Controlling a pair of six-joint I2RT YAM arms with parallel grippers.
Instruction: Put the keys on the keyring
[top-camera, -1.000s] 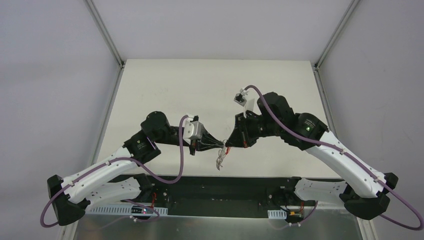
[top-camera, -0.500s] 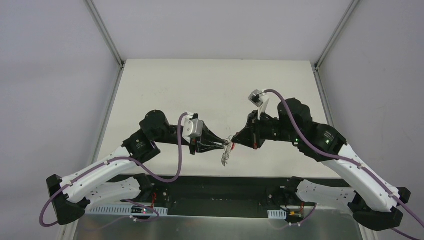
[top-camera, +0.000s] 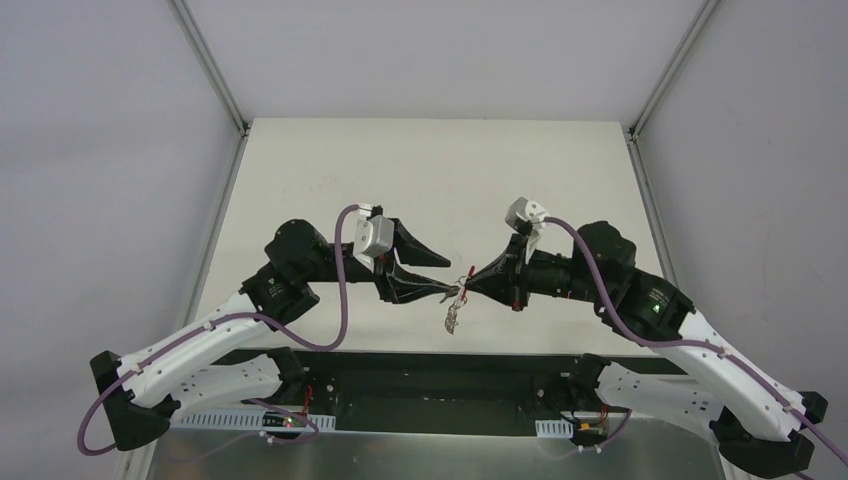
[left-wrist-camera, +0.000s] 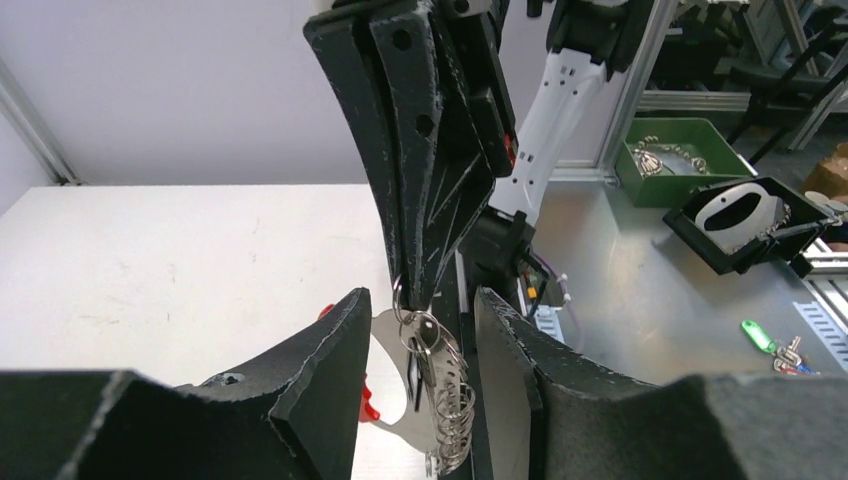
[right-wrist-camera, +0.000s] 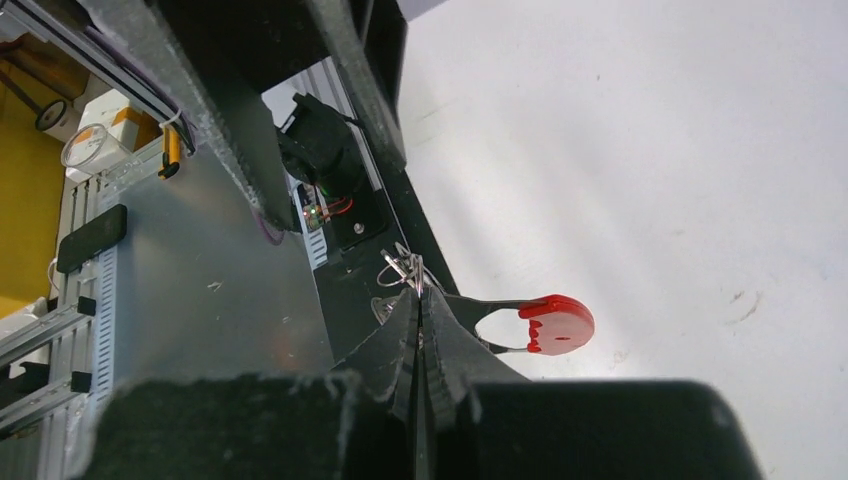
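While both arms reach toward each other above the near middle of the white desk (top-camera: 420, 170), the right gripper (top-camera: 472, 285) comes in from the right with its black pointed fingers (right-wrist-camera: 400, 340) pressed together, and their tips pinch a loop of the thin silver wire keyring bunch (top-camera: 461, 284). The bunch hangs in the air from that pinch, clear of the desk surface, and trails down toward the near edge in the top view. From the left wrist camera, the right gripper appears to point down, though it is held nearly level. The wire coils (left-wrist-camera: 446, 392) dangle below its tip beside a flat silver metal piece (left-wrist-camera: 398, 405); whether that piece is a key cannot be told. A red curved plastic piece (right-wrist-camera: 556, 325) belongs to the same cluster and sticks out to the right of the closed fingertips in the right wrist view, over bare desk. The left gripper (top-camera: 451, 279) approaches from the left with its fingers (left-wrist-camera: 330, 375) apart, one on each side of the hanging bunch, so the coils sit in the gap between them. Whether either left finger touches the metal cannot be told.
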